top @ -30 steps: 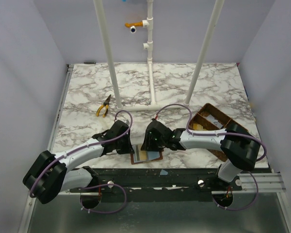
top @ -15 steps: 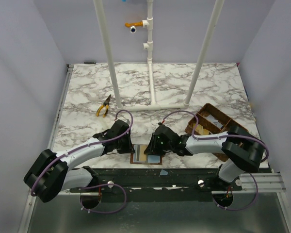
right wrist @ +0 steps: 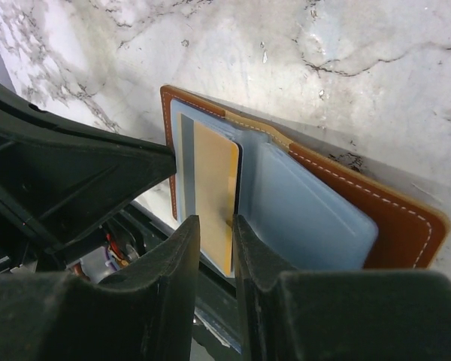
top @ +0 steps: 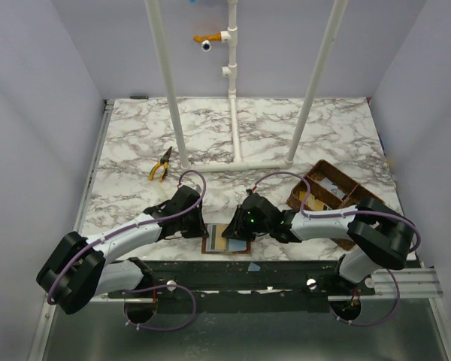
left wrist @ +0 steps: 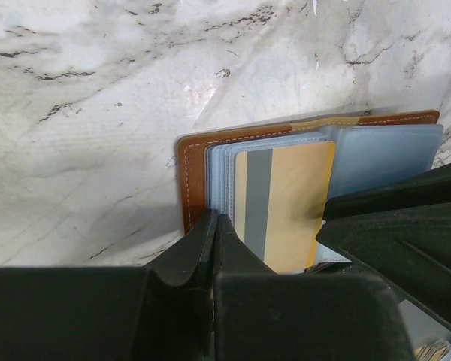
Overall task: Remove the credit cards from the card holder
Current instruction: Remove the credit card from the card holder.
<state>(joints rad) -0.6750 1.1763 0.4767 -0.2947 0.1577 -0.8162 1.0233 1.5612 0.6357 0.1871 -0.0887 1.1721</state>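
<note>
**Wallet on the near lip, card between the jaws**

Right at the table's (top: 210, 135) near edge lay the open brown card holder (top: 227, 239). The left gripper (left wrist: 213, 226) was clamped shut, its tips at the holder's rim. The right gripper (right wrist: 216, 226), jaws narrow, straddled the yellow, grey-striped credit card (right wrist: 214, 177) in the blue-grey pockets. Beyond, marble ran to the pliers (top: 161, 165) and the basket (top: 327, 188).

yellowish card (right wrist: 214, 180) end hidden, basket (top: 322, 164) contents unclear

The card holder (top: 224, 241) lies open at the near edge of the bench (top: 210, 135), with a credit card (left wrist: 286, 203) on one half. A basket (top: 327, 188) sits to its right, and pliers (top: 161, 164) lie behind it to the left.
</note>
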